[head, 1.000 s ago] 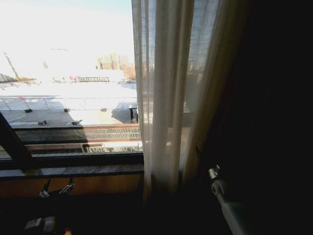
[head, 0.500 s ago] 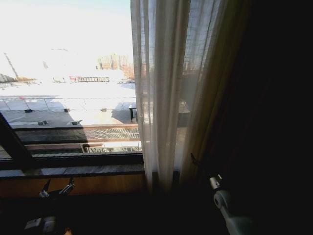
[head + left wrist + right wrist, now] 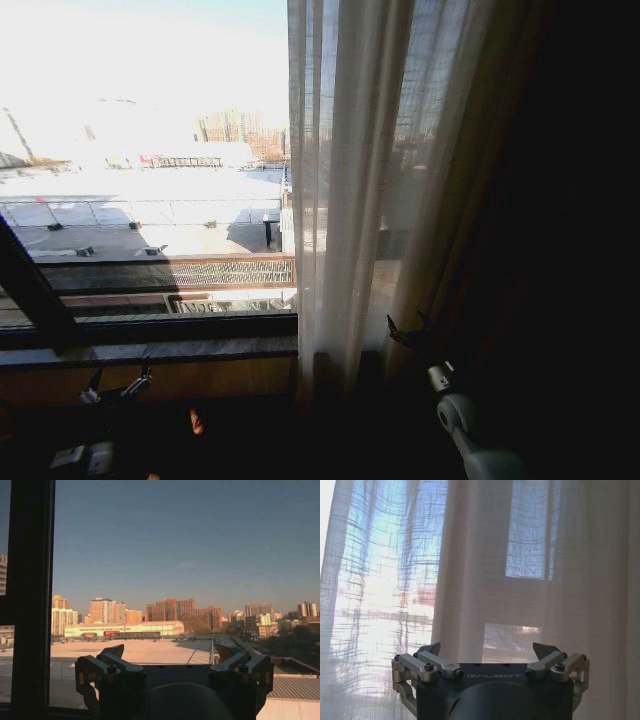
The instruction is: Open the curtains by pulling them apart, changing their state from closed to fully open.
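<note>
Two fingers (image 3: 431,651) of the right gripper (image 3: 490,652) stand spread wide apart in its wrist view, with nothing between them; the sheer fabric hangs just beyond their tips, and contact cannot be told. In the head view the right gripper (image 3: 408,333) sits low beside the lower part of the curtains (image 3: 375,190), at the dark edge where the brown drape (image 3: 560,230) begins, with its pale arm (image 3: 468,432) below it.

The left gripper (image 3: 115,385) rests low on the robot's left, under the window sill (image 3: 150,350). Its two fingers (image 3: 114,651) are likewise wide open and empty in its wrist view, pointing through bare glass next to one black frame bar (image 3: 31,595).

The curtains are gathered into one bunch of many vertical folds on the right half of the window, translucent, with window panes showing through them. Left of the bunch the glass is uncovered, showing a flat rooftop (image 3: 140,215) and, farther off, a row of city buildings (image 3: 170,615) under clear sky.
</note>
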Controlling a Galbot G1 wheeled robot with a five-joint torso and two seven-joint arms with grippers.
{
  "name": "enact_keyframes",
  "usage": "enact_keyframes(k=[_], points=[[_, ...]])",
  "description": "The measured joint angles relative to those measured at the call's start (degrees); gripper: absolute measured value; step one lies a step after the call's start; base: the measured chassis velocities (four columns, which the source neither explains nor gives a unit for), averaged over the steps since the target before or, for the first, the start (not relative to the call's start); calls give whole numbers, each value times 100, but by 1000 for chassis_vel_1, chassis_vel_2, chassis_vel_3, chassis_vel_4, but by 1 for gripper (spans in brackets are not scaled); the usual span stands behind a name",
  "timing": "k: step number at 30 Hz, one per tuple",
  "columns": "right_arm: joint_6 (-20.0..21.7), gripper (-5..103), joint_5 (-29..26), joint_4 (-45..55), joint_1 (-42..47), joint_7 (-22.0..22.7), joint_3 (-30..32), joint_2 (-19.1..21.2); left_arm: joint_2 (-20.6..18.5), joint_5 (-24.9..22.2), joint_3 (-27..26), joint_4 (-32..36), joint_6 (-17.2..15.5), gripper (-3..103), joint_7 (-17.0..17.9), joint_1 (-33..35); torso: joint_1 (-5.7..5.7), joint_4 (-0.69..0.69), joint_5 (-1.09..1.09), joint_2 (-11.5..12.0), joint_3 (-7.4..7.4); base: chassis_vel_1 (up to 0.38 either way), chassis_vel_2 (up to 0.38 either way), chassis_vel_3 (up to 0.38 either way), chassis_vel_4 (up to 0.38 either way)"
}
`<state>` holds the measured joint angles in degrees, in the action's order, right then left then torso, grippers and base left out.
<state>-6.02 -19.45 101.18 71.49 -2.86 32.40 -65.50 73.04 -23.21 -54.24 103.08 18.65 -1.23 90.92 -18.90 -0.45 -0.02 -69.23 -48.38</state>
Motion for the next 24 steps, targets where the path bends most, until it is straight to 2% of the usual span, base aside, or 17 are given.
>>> enact_keyframes(k=[2,6,8,16,24], points=[[-6,100,-3,0,2,-14,2,12,0,0,0,0,0,100,0,0,1,0,6,0,0,312,301,-332,-262],[-55,100,-31,0,5,-32,2,36,0,0,0,0,0,100,0,0,1,-1,-2,-1,1,337,276,-361,-258],[-106,100,-41,-29,4,-83,1,45,0,0,-1,0,0,100,0,0,1,0,4,0,0,407,299,-402,-289],[-198,100,-104,-89,-11,-165,-14,60,-1,0,-3,0,0,100,1,0,2,1,-1,-1,1,324,303,-344,-272],[-336,100,13,-236,-33,-369,-16,55,0,0,-3,0,0,100,3,1,2,2,2,0,0,76,50,-42,-79]])
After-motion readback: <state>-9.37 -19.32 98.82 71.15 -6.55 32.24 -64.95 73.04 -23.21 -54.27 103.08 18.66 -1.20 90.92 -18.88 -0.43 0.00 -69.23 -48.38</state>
